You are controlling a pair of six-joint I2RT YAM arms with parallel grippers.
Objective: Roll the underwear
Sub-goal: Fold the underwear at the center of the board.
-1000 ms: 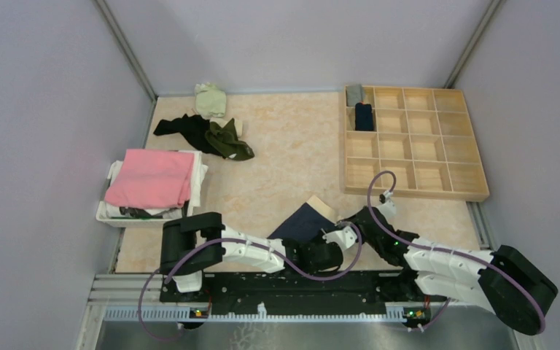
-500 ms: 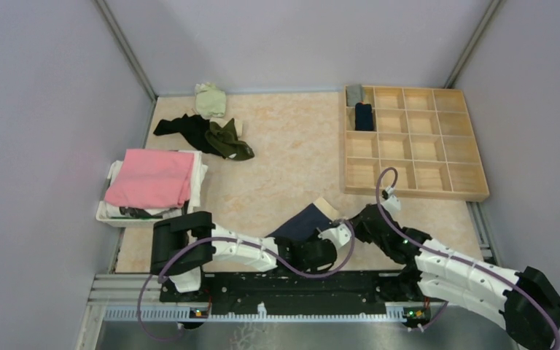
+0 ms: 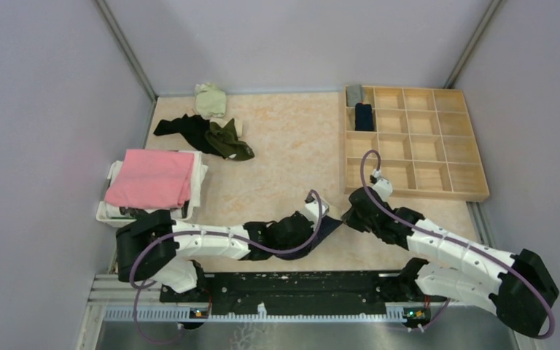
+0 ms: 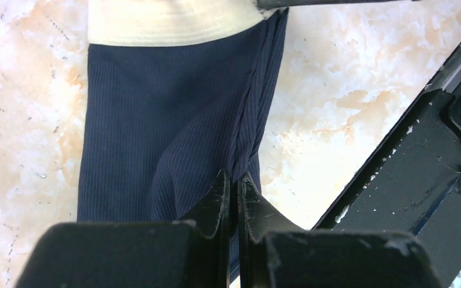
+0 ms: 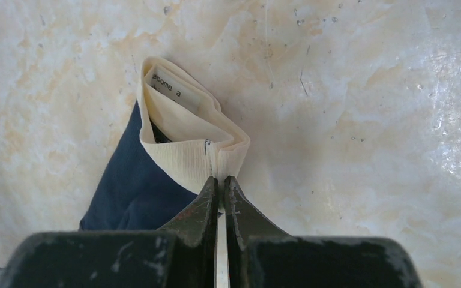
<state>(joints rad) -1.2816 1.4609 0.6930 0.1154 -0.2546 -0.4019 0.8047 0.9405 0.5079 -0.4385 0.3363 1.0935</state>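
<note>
Briefs [image 4: 156, 126] in navy with beige waistband [image 5: 183, 153], on marbled tabletop [image 5: 366, 120], left gripper [image 4: 235, 183] pinched tight on navy edge, right gripper [image 5: 219, 183] clamped closed on waistband fold

White link shells and black joint housings make up the left arm [image 3: 204, 239] and right arm [image 3: 452, 251], each bending at a bulky black elbow joint. A thin purple cable [image 3: 362, 169] runs along each. On the left gripper [image 4: 234, 180] and right gripper [image 5: 219, 183], the black jaws taper to narrow tips, their paint chipped and flecked pale.
</note>
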